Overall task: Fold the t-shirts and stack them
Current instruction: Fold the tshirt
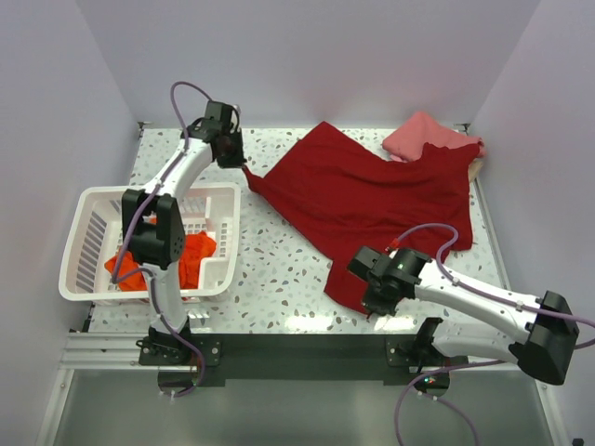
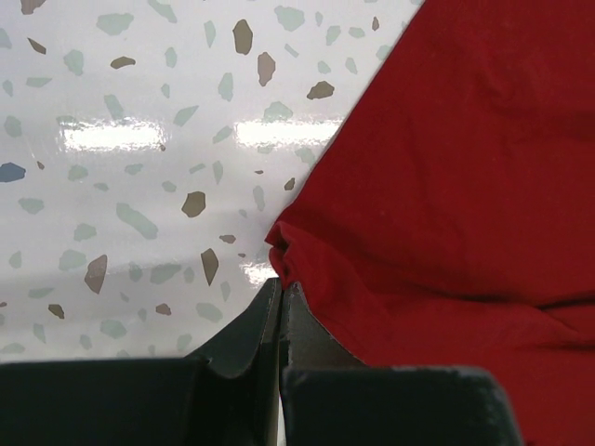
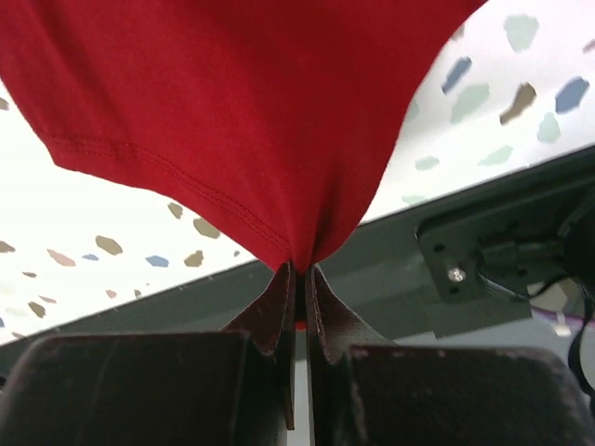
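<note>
Crimson shirt lies spread but rumpled on the surface, from centre out to approx 2 o'clock in the top view. Its far sleeve touches the folded pink shirt in the 1 o'clock corner. A tan sliver just beside that is prob. another folded one; too little shows to tell.

Left fingers are clamped together on a bunched corner at the shirt's 10 o'clock end. Right fingers are pinched tight on the stitched hem at its 6 o'clock edge, right by the near rim of the surface, w/ cloth drawn up into a peak. An orange-red shirt sits crumpled in the white basket at 8 o'clock, not yet started.

Step in hand, as I judge it: both grips are set for straightening the crimson one before the 1st fold. Next move prob. needs both arms to lift and pull apart together for even tension, then lay it flat w/o dragging the pink one or letting the hem slip over the near edge.
</note>
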Controlling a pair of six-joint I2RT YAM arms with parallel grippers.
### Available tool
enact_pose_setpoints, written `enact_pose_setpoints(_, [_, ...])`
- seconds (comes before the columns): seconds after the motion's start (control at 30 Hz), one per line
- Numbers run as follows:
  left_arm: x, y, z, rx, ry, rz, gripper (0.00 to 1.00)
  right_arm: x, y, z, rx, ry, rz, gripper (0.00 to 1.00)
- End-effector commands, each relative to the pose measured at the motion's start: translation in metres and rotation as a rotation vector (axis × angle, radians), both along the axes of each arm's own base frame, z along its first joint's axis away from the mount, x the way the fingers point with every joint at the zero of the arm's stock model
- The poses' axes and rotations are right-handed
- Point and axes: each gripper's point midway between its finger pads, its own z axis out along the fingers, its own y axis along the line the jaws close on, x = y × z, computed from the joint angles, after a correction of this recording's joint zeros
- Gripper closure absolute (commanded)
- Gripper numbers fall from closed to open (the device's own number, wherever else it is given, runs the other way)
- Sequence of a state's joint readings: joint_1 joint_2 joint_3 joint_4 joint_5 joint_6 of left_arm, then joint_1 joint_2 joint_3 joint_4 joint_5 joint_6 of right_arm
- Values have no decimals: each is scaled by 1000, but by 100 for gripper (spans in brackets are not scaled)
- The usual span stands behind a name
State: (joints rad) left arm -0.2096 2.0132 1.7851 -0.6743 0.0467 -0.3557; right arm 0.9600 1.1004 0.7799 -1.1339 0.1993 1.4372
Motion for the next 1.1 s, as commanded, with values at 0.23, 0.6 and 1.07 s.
enact_pose_setpoints(0.23, [0,6,41,-24,-111,9,100,-17,6,39,75,43,25,100])
enact_pose_setpoints(0.6, [-2,10,41,-4,-111,14,100,5,11,74,99,-86,-16,100])
enact_pose_setpoints(1.07, [34,-34,18,28,-78,-98,100,103,-62,79,-44,-231,-188,100])
